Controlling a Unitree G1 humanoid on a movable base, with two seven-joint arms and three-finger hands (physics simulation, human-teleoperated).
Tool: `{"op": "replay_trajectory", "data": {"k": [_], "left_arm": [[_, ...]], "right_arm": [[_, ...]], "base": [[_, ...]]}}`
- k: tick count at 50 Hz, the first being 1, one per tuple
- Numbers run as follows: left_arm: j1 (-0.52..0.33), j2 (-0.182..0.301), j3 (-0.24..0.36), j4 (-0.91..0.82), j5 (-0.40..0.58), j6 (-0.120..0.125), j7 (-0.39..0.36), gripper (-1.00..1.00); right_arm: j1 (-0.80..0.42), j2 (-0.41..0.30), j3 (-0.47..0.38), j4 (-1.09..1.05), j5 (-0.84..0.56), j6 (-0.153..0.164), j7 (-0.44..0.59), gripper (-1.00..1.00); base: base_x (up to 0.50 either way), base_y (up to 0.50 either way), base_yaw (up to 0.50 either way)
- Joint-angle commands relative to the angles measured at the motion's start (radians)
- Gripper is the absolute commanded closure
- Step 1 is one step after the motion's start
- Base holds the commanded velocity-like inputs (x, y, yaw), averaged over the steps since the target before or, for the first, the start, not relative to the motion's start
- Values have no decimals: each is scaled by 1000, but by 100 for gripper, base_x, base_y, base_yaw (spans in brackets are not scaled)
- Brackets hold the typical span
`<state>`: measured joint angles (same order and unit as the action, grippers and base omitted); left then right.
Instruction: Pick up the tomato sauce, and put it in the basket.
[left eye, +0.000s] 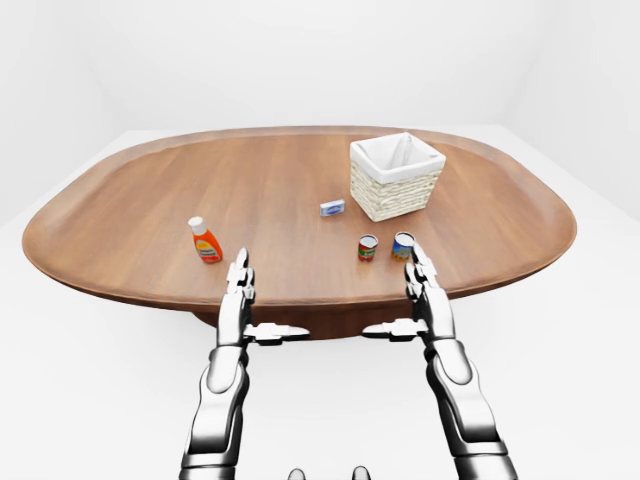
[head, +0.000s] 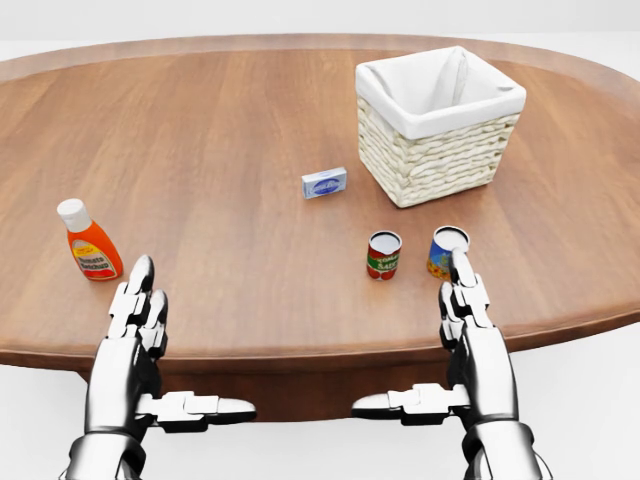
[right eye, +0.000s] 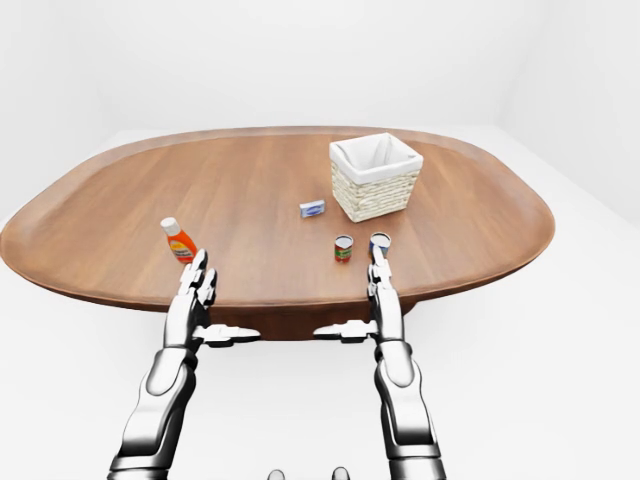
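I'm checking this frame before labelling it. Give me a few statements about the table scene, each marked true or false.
1. The basket holds a can. False: only its white lining shows inside.
2. Two cans stand side by side, the red-labelled can left of the blue-labelled can in the head view. True.
3. The left robot hand grips the orange bottle. False: it is open, apart from the bottle.
4. The right robot hand is open near the blue-labelled can. True.
5. The small blue box lies inside the basket. False: it lies on the table.
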<state>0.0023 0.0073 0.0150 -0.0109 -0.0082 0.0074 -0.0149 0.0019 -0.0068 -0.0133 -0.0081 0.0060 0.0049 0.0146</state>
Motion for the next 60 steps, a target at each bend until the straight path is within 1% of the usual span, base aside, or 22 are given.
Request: {"op": "replay_trajectory", "data": {"k": [1,3,6,7,8,9,10,11,12,13,15,18,19,22,23,24,26,27,29,31,38,60], "left_arm": [[5,11,22,-26,-11,17,-23,-100],[3,12,24,-26,-12,18,-23,-100],[-1,13,29,-15,-14,12,-24,-100],[-4,16,34,-24,-17,24,-23,-100],[-8,18,39,-25,-20,27,-22,-100],[-15,25,58,-38,-31,40,-17,-100],[-19,28,69,-44,-37,45,-12,-100],[-30,38,91,-53,-52,58,-8,-100],[-40,47,108,-54,-62,64,-6,-100],[-49,58,126,-61,-63,62,2,-100],[-68,81,176,-98,-98,80,16,-100],[-89,112,247,-153,-156,80,46,-100],[-101,129,285,-169,-182,80,65,-100],[-120,162,334,-158,-223,80,95,-100],[-130,182,361,-151,-242,80,107,-100],[-137,193,377,-140,-259,80,118,-100],[-144,213,401,-131,-284,80,140,-100],[-149,231,436,-129,-313,80,158,-100],[-150,251,452,-131,-340,80,180,-100],[-149,271,479,-140,-379,80,190,-100],[-140,285,483,-121,-378,80,191,-100],[-145,290,484,-117,-381,80,193,-100]], "right_arm": [[6,-8,-11,-24,1,13,22,-100],[12,-8,-12,-45,3,24,25,-100],[12,-8,-15,-43,5,22,25,-100],[6,-9,-18,-29,5,13,25,-100],[6,-10,-19,-32,4,14,24,-100],[10,-12,-27,-57,5,26,16,-100],[11,-14,-33,-62,8,26,14,-100],[15,-18,-46,-80,16,30,12,-100],[18,-22,-58,-96,20,33,8,-100],[25,-23,-70,-124,38,46,13,-100],[52,-25,-89,-204,55,64,13,-100],[69,-30,-132,-278,71,82,5,-100],[81,-36,-171,-332,97,82,2,-100],[95,-46,-260,-404,149,82,3,-100],[104,-52,-319,-438,187,82,0,-100],[105,-53,-352,-452,212,82,0,-100],[107,-55,-394,-465,234,82,0,-100],[116,-49,-429,-429,252,82,9,-100],[119,-52,-450,-436,267,82,7,-100],[124,-60,-493,-457,305,82,4,-100],[132,-66,-555,-484,355,82,12,-100],[126,-65,-548,-481,360,82,16,-100]], "base": [[0,0,0],[0,0,0],[0,0,0],[0,0,0],[0,0,0],[0,0,0],[0,0,0],[0,0,0],[0,0,0],[0,0,0],[0,0,0],[0,0,0],[0,0,0],[0,0,0],[0,0,0],[0,0,0],[0,0,0],[0,0,0],[0,0,0],[0,0,0],[0,0,0],[0,-2,0]]}}
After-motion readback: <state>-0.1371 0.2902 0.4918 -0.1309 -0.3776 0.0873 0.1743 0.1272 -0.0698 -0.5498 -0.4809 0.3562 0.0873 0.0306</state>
